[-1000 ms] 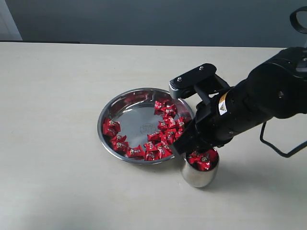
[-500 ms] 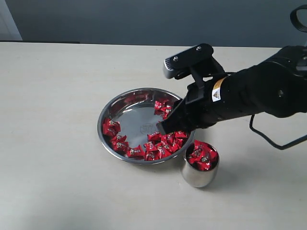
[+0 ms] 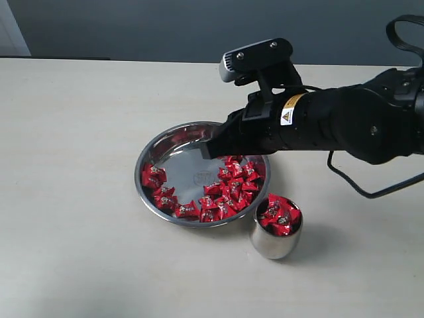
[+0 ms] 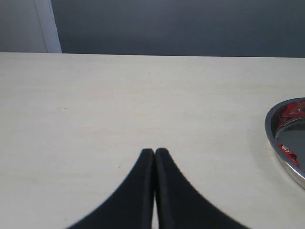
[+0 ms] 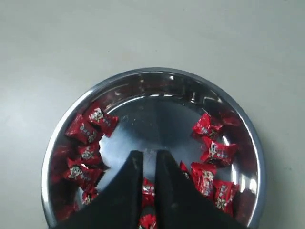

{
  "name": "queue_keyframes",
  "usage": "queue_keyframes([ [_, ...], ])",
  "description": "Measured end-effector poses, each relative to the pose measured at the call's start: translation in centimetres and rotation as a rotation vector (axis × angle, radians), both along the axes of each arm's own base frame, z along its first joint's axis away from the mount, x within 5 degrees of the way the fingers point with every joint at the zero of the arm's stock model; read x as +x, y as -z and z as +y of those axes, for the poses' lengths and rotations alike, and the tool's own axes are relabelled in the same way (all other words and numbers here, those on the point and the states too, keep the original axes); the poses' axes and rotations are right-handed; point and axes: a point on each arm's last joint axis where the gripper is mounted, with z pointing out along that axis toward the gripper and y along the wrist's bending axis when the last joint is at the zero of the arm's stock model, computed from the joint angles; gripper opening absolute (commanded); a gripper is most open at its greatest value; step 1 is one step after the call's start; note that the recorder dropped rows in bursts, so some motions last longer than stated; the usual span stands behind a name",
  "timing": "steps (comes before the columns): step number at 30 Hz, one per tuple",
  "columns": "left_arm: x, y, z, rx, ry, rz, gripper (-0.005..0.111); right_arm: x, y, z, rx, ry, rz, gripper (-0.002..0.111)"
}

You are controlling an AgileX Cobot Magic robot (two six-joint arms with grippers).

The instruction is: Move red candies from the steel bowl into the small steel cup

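The steel bowl [image 3: 187, 163] lies mid-table with several red candies [image 3: 228, 192] along its near and right sides. Just right of its near rim stands the small steel cup [image 3: 273, 244], heaped with red candies [image 3: 278, 213]. My right gripper [image 3: 207, 150] hovers above the bowl's far middle. In the right wrist view this gripper [image 5: 148, 155] is open by a narrow gap with nothing held; the bowl [image 5: 157, 72] and candies [image 5: 212, 152] lie below. My left gripper [image 4: 155, 151] is shut and empty over bare table, with the bowl's rim [image 4: 272, 138] at the frame's edge.
The pale tabletop [image 3: 79, 132] spreads around the bowl and cup. A dark wall [image 3: 165, 26] runs behind the table's far edge. The right arm's black body [image 3: 344, 122] and cable [image 3: 371, 193] hang above the table behind the cup.
My right gripper has risen from the cup and swung left and back over the bowl. The cup's heap of candies now shows in full.
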Motion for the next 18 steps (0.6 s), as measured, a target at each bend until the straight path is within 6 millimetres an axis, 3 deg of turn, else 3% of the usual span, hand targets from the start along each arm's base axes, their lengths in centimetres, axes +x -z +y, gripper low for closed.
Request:
queue_keyframes([
  [4,0.0,0.0,0.0,0.000,0.000,0.000,0.000,0.1,-0.9,0.0,0.046,0.010,-0.048,-0.001],
  [7,0.0,0.0,0.0,0.000,0.000,0.000,0.000,-0.5,-2.8,-0.4,0.082,0.008,-0.096,-0.001],
  [18,0.0,0.0,0.0,0.000,0.000,0.000,0.000,-5.6,-8.8,-4.9,-0.033,-0.064,-0.147,-0.001],
])
